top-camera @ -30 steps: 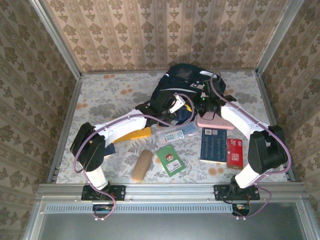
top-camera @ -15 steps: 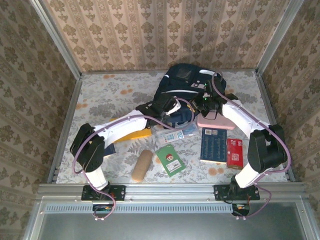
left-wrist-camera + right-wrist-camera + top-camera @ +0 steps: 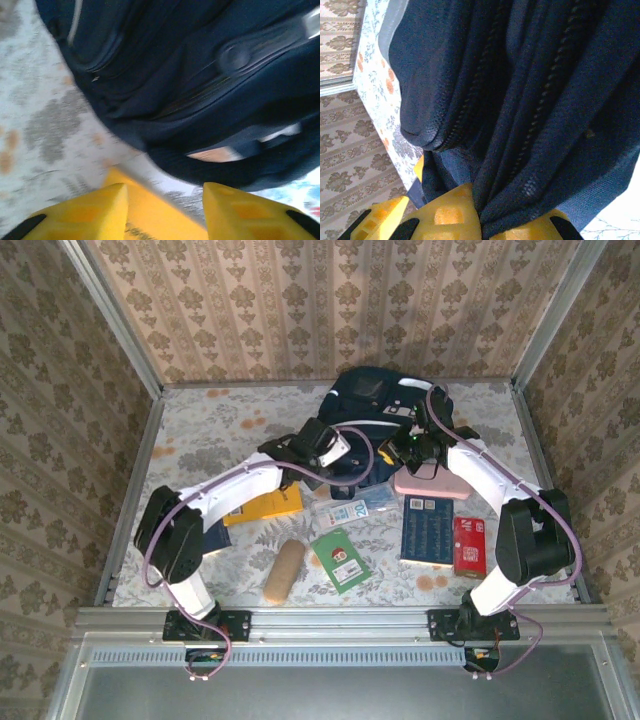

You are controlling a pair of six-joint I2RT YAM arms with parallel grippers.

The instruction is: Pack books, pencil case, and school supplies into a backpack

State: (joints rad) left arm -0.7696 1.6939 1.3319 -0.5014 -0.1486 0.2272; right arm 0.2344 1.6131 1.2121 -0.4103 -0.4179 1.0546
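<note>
**Top view.** The backpack (image 3: 365, 390) lies at the far middle of the table (image 3: 200, 430). The left gripper (image 3: 340, 448) is at its near-left side and the right gripper (image 3: 400, 450) at its near-right side. Compared with a second ago, the left gripper has drawn back to the left, off the bag's near edge. The left arm (image 3: 240, 485) now uncovers more of the yellow book (image 3: 265, 506), which lies near the backpack's near-left corner. The right gripper has shifted slightly right.

The loose items have not moved:
- The blue-and-white packet (image 3: 350, 508) is just in front of the backpack.
- The pink box (image 3: 430, 486) is beside the right forearm.
- A navy book (image 3: 427, 528) has the red pack (image 3: 468, 545) just beside its right edge.
- The green book (image 3: 340, 558) and the tan roll (image 3: 284, 570) are nearer the arm bases.
- A second navy book (image 3: 215, 536) lies partly under the left arm.

**Left wrist view (blurred).** The left gripper (image 3: 165, 192) has its two yellow fingers (image 3: 90, 212) spread apart, with nothing held between them. The dark fabric of the backpack (image 3: 200, 75), with its zip lines, lies ahead of the fingertips and apart from them. The yellow book (image 3: 150, 220) shows below, between the fingers.

**Right wrist view.** The right gripper (image 3: 487, 220) is clamped on a fold of the backpack (image 3: 520, 100). The navy cloth bunches upward from between the yellow fingers (image 3: 445, 215), and two zip tracks run along it.
</note>
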